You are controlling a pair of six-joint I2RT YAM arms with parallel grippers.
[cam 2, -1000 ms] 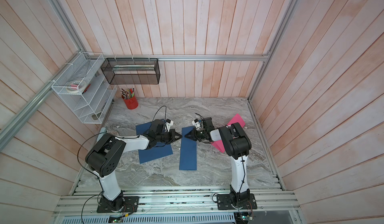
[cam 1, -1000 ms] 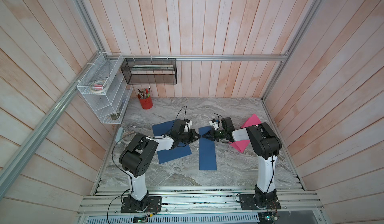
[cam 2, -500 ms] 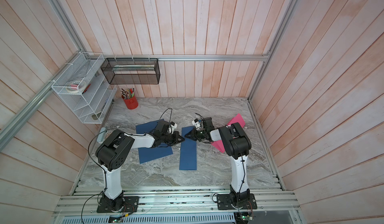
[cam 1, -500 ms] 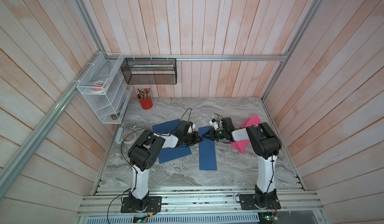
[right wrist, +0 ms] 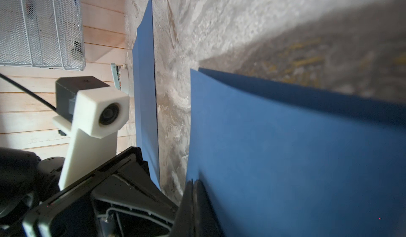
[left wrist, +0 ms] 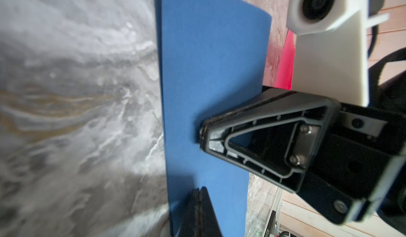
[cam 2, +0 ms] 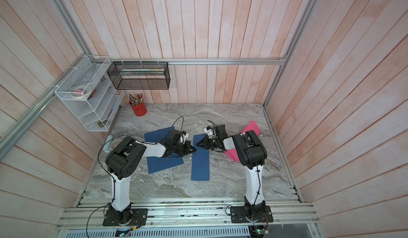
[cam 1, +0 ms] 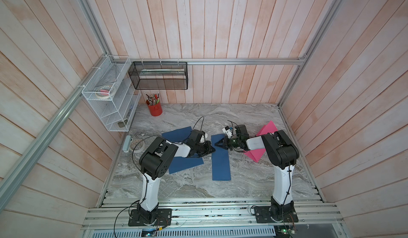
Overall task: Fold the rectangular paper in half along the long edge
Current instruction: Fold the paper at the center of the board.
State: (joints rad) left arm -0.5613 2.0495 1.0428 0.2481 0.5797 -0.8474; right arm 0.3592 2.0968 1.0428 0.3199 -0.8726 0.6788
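- Far to my left, a white wire shelf [cam 1: 110, 98] hangs on the side wall. A black mesh basket [cam 1: 159, 75] hangs on the back wall beside it.
- Below them, a red cup of pencils [cam 1: 155, 110] stands at the back of the marble bench [cam 1: 242, 181]. A roll of tape [cam 1: 137, 145] lies near the bench's left edge.
- A flat blue sheet [cam 1: 187, 163] lies under my left forearm, at a slant.
- My left gripper [cam 1: 211, 149] has its jaws pressed together with nothing between them. Its tip is at the left long edge of the folded blue paper [cam 1: 220, 166], toward the far end.
- That paper is the task's thing. It lies mid-bench between my two arms as a narrow strip, its long side running from front to back.
- In the right wrist view the paper [right wrist: 285, 159] shows two layers, with a lower one peeking out past the upper one. The upper layer bows up a little.
- My right gripper [cam 1: 217, 145] is also fully closed and empty. It points left, facing my left gripper, and the two tips are just beside each other.
- In the left wrist view its tip [left wrist: 203, 134] sits over the paper's face and casts a shadow there. I cannot tell whether it presses on the paper or hangs just above it.
- A pink paper [cam 1: 268, 127] lies at an angle under my right forearm, apart from the blue strip.
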